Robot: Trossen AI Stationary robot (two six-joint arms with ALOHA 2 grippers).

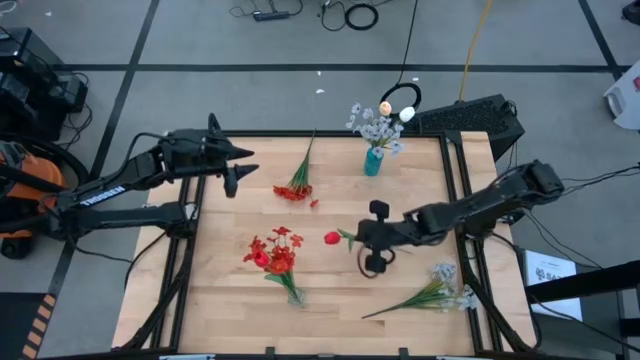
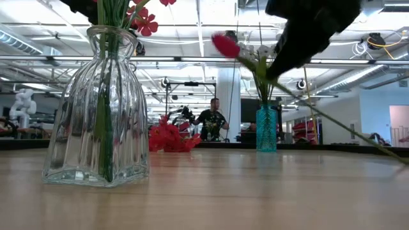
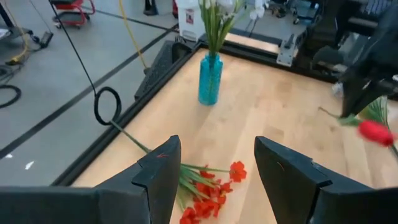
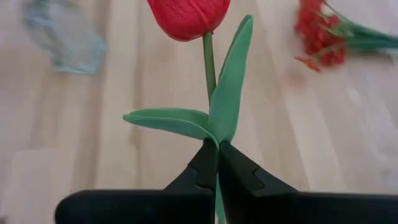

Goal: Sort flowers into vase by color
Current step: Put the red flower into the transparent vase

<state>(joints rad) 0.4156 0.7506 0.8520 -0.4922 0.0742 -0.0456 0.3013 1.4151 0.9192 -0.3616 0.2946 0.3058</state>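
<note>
My right gripper (image 1: 362,240) is over the table's middle, shut on a red rosebud stem; the bud (image 1: 332,237) points toward the table's left and shows in the right wrist view (image 4: 186,15). A clear glass vase (image 2: 99,108) with red blossoms (image 1: 272,250) stands near the front. A teal vase (image 1: 372,160) with pale sprays (image 1: 376,126) stands at the far edge. A red blossom stem (image 1: 295,185) and a white spray (image 1: 432,294) lie flat on the table. My left gripper (image 1: 238,166) is open and empty, above the far left. My right gripper pinches the rosebud's thin green stalk (image 4: 215,163) between its two fingertips, just behind the two leaves (image 4: 211,118). The fingers come from the table's right and lie roughly along the stalk. The bud (image 2: 225,45) sticks out ahead, lifted clear of the table.
The table has a dark raised frame (image 1: 452,150). Free wood lies between the two vases and left of the glass vase. Beyond the table there are cables on the floor (image 1: 400,100) and a person (image 2: 212,120) far off in the room.
</note>
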